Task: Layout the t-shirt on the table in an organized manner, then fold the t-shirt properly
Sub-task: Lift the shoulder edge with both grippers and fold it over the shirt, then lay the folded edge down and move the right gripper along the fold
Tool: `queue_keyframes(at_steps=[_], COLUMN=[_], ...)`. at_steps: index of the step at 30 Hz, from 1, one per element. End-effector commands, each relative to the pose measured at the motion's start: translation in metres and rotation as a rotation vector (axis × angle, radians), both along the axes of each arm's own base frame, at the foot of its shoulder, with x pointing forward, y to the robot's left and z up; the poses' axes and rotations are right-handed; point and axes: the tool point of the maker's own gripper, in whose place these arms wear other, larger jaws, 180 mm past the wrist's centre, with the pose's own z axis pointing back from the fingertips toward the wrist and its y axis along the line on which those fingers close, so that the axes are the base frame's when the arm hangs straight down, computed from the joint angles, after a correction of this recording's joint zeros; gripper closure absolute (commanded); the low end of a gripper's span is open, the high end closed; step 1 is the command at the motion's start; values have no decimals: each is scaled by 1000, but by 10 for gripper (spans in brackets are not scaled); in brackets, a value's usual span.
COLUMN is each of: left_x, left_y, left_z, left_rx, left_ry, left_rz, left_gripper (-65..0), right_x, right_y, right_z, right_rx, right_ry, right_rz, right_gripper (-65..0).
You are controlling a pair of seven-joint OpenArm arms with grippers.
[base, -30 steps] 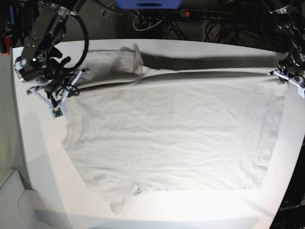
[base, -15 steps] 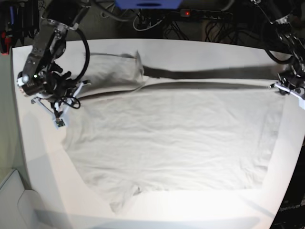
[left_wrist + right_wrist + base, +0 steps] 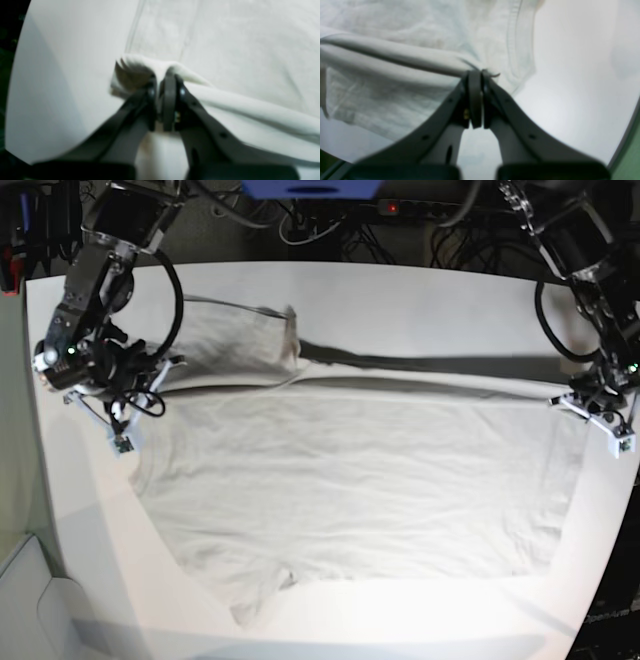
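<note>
The light grey-beige t-shirt (image 3: 350,480) lies spread across the white table (image 3: 420,290), one sleeve toward the far left and one at the near edge. Its far edge is lifted into a taut fold running between both grippers. On the base view's right, my left gripper (image 3: 568,398) is shut on that edge. The left wrist view shows the left gripper (image 3: 162,82) with cloth (image 3: 140,67) bunched over its closed fingertips. At the view's left, my right gripper (image 3: 165,367) is shut on the fold's other end. The right wrist view shows the right gripper (image 3: 476,75) pinching the stretched t-shirt (image 3: 395,57).
Behind the table's far edge, dark cables and a power strip (image 3: 420,210) lie beside a blue object (image 3: 310,188). A white bin-like shape (image 3: 30,600) sits off the near left corner. The table's right edge (image 3: 625,510) runs close to my left arm.
Both grippers have moved toward the near side of the table, still shut on the shirt, drawing the lifted far edge forward over the body of the shirt.
</note>
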Motion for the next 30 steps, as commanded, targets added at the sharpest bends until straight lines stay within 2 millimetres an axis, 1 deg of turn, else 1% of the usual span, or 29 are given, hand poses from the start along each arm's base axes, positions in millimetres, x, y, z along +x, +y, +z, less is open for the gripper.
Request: queue_keyframes(at_steps=[1, 6, 10, 14, 16, 19, 21, 24, 25, 26, 27, 30], left_x=[13, 24, 22, 26, 26, 32, 31, 31, 30, 29, 29, 28], left_y=[12, 15, 18, 18, 18, 18, 18, 18, 18, 19, 19, 20], left_z=[18, 11, 4, 5, 4, 9, 8, 7, 7, 7, 7, 7], left_rx=[41, 35, 45, 42, 38, 39, 39, 39, 41, 40, 40, 39], left_ry=[-52, -68, -38, -43, -41, -56, -54, -51, -49, -48, -48, -49], left_rz=[6, 16, 22, 23, 24, 24, 23, 23, 23, 24, 24, 30], left_gripper=[-12, -12, -13, -13, -14, -15, -18, -20, -24, -44, -84, -254], right_x=[9, 12, 18, 25, 26, 30, 31, 33, 34, 33, 34, 33], right_y=[-3, -3, -1, 9, 13, 18, 19, 15, 15, 15, 15, 13], right_z=[11, 14, 18, 22, 19, 16, 8, 7, 7, 7, 8, 9], right_rx=[-14, -14, -7, -9, -4, 8, 23, 16, 17, 16, 15, 13], right_ry=[-44, -55, -83, -96, -88, -77, -51, -46, -46, -46, -52, -49], right_rz=[14, 14, 17, 54, 66, 77, 78, 79, 79, 79, 79, 74], right_gripper=[0, 0, 0, 0, 0, 0, 0, -3, -17, -42, -76, -186])
